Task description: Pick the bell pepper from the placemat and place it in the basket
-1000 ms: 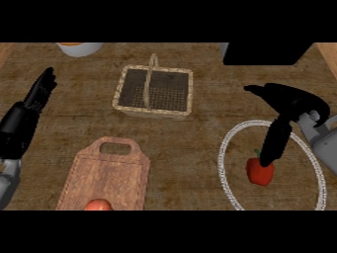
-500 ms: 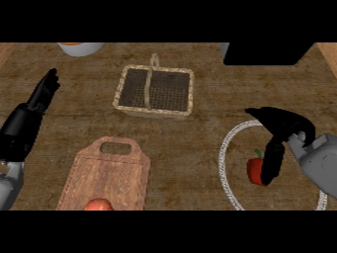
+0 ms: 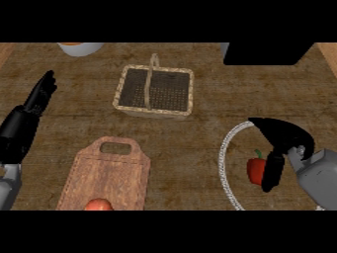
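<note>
Your right hand [image 3: 282,143] has drawn back and moved down beside the bell pepper [image 3: 255,169] since a second ago.

One pepper stands upright, stem up, on the one placemat [image 3: 229,170], below and right of the single basket [image 3: 155,92]; fingers beside it, not yet gripping. Left hand [image 3: 26,121] rests spread, left of the basket.

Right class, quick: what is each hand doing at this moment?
Left hand: open, fingers straight, holding nothing, at the left edge.
Right hand: open beside the bell pepper on the placemat.
</note>
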